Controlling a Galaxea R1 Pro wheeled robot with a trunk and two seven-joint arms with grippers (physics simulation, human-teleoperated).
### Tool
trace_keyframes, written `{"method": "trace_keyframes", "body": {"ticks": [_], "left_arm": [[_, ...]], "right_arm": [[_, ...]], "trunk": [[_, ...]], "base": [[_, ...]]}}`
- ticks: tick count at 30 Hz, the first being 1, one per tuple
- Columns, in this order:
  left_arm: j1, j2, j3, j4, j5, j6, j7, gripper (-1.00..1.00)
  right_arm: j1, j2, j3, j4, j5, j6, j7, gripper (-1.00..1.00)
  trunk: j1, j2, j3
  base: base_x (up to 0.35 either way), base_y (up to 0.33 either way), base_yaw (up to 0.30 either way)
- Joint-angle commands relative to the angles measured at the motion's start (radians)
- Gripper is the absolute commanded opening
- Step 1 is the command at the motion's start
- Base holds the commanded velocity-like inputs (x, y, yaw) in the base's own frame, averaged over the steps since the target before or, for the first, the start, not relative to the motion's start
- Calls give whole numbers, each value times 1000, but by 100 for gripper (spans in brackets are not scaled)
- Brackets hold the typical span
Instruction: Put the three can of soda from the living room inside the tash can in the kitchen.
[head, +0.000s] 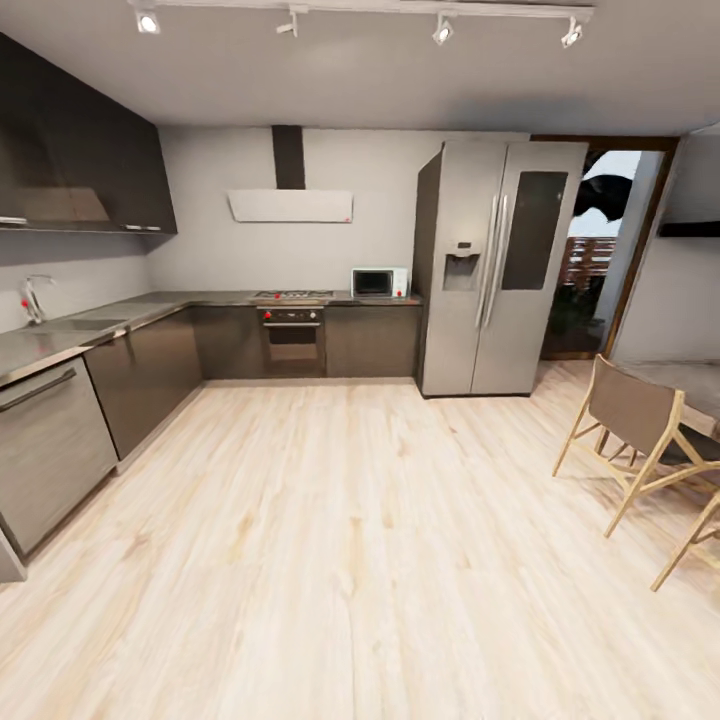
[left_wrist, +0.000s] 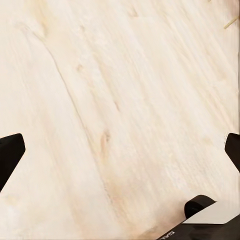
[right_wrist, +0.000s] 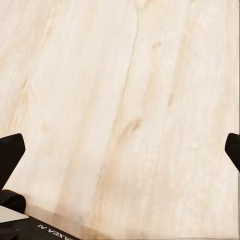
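Observation:
I am in the kitchen, to the right of a grey steel counter (head: 60, 345) with a sink and tap (head: 35, 298) under dark wall cabinets (head: 80, 160). The cans of soda and the tash can are out of view. My left gripper (left_wrist: 120, 150) hangs over bare light wood floor (left_wrist: 115, 90), open, with its black fingertips (left_wrist: 11, 152) far apart and nothing between them. My right gripper (right_wrist: 120, 150) is open in the same way over the floor (right_wrist: 125, 100), also holding nothing.
An oven with a hob (head: 290, 330) and a microwave (head: 378, 282) stand along the back wall. A tall steel fridge (head: 495, 265) stands beside a doorway (head: 600, 250). Wooden chairs (head: 635, 430) and a table (head: 695, 390) stand at the right. Wide wood floor (head: 330, 520) lies ahead.

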Motion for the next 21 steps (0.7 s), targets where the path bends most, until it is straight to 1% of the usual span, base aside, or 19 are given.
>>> {"method": "trace_keyframes", "body": {"ticks": [1,16,21], "left_arm": [[0,0,0,0,0,0,0,100],[0,0,0,-1,0,0,0,100],[0,0,0,0,0,0,0,100]], "right_arm": [[0,0,0,0,0,0,0,100],[0,0,0,0,0,0,0,100],[0,0,0,0,0,0,0,100]], "trunk": [[0,0,0],[0,0,0],[0,0,0]], "base": [[0,0,-290],[0,0,-289],[13,0,-168]]}}
